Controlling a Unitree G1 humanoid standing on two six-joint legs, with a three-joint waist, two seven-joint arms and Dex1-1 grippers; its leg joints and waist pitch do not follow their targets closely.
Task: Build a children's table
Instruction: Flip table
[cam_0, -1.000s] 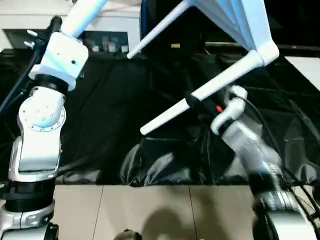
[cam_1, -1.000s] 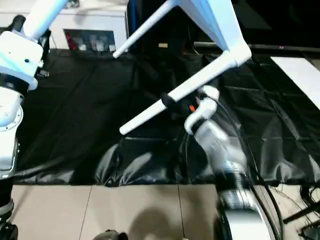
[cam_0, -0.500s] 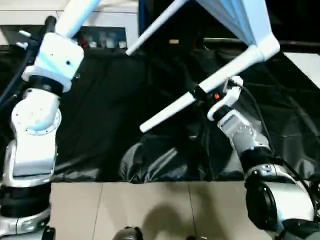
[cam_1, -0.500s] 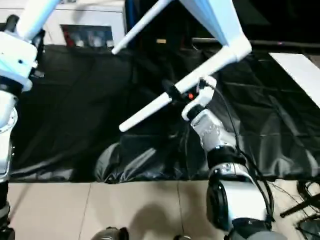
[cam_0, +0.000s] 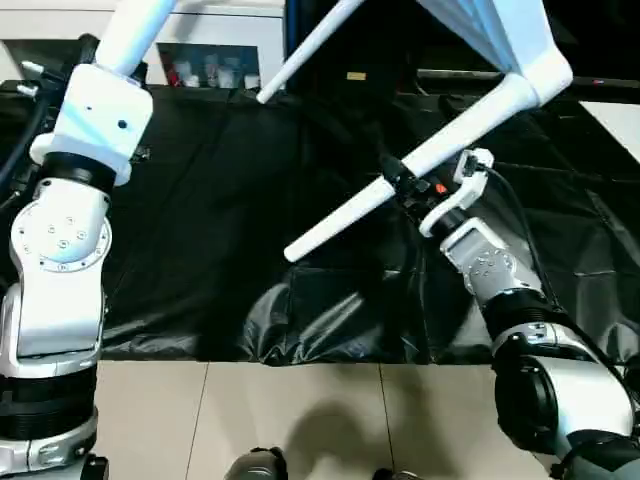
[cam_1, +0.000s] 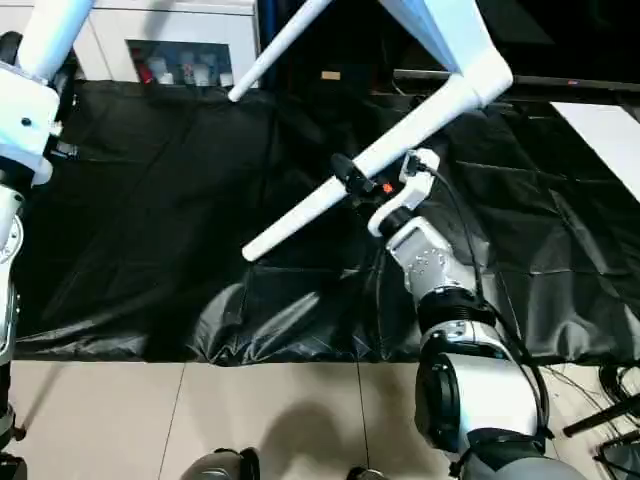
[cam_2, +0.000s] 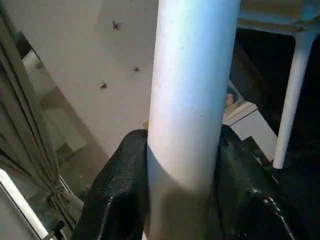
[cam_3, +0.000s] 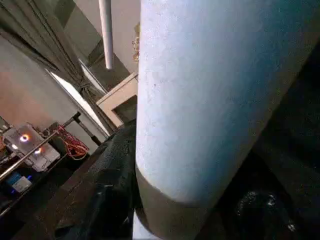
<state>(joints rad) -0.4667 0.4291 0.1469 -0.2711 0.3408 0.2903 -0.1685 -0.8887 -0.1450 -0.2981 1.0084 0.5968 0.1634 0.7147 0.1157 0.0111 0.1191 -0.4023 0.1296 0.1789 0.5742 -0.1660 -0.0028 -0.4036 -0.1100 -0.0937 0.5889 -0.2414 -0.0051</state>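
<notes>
The children's table hangs tilted in the air, its white top (cam_0: 490, 30) at the upper right and its legs slanting down toward me. My left gripper (cam_2: 182, 150) is shut on one leg (cam_0: 145, 20) at the upper left; the leg sits tight between both black fingers (cam_2: 125, 185). My right gripper (cam_0: 400, 185) is shut around the middle of a second leg (cam_0: 340, 220), with dark fingers (cam_3: 115, 170) on either side of it. A third leg (cam_0: 305, 50) juts out behind, free.
Black cloth (cam_0: 220, 200) covers the work surface below the table. A white cabinet (cam_0: 220, 50) with shelf openings stands at the back left. Tiled floor (cam_0: 300, 420) lies in front. Cables (cam_1: 610, 400) trail by my right arm.
My right gripper has closed from wide open onto the middle leg, and its forearm has swung in under that leg. The left grip has not changed.
</notes>
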